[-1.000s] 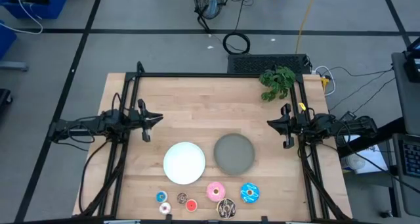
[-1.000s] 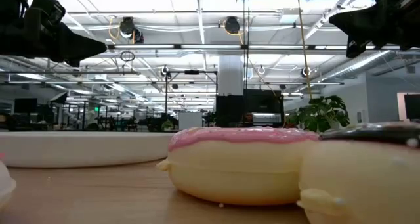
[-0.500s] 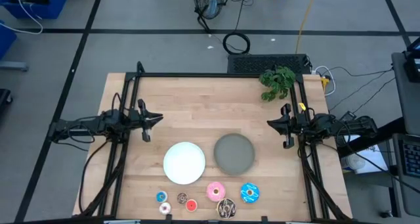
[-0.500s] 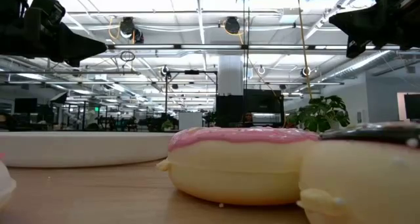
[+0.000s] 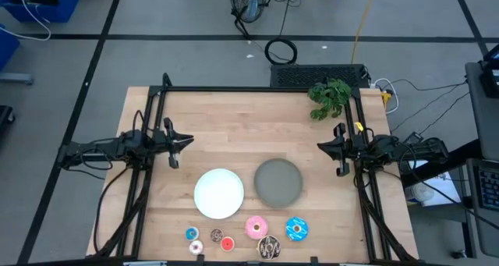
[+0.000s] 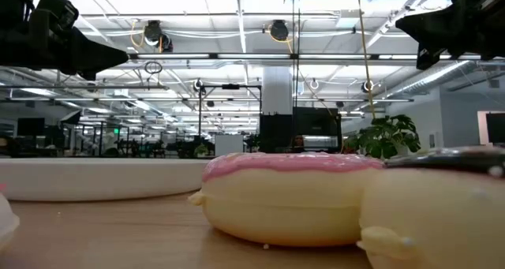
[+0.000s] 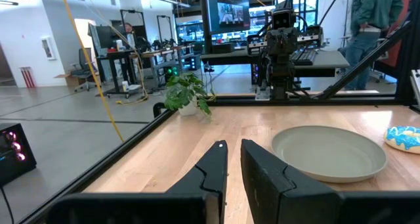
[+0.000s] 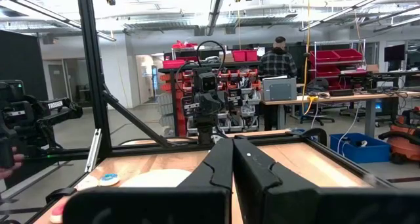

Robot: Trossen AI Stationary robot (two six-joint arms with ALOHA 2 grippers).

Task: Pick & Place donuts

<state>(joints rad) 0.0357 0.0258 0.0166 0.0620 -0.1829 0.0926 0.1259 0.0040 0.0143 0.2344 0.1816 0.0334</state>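
Seven toy donuts lie in a cluster at the table's near edge. In the high view they are pink (image 5: 256, 228), blue sprinkled (image 5: 296, 228), dark chocolate (image 5: 270, 249), tiny blue (image 5: 192, 234), brown (image 5: 216, 235), red (image 5: 227, 243) and whitish-pink (image 5: 196, 247). The low view shows the pink donut (image 6: 292, 196) and the chocolate one (image 6: 434, 214) close up, flat on the wood. My left gripper (image 5: 179, 143) (image 7: 233, 150) hovers slightly open over the table's left side. My right gripper (image 5: 324, 147) (image 8: 232, 145) hovers shut over the right side. Both are far from the donuts.
A white plate (image 5: 219, 193) and a grey plate (image 5: 278, 182) sit side by side mid-table, just beyond the donuts. A small green plant (image 5: 329, 97) stands at the far right corner. A black frame (image 5: 257, 89) borders the table. People stand in the room behind.
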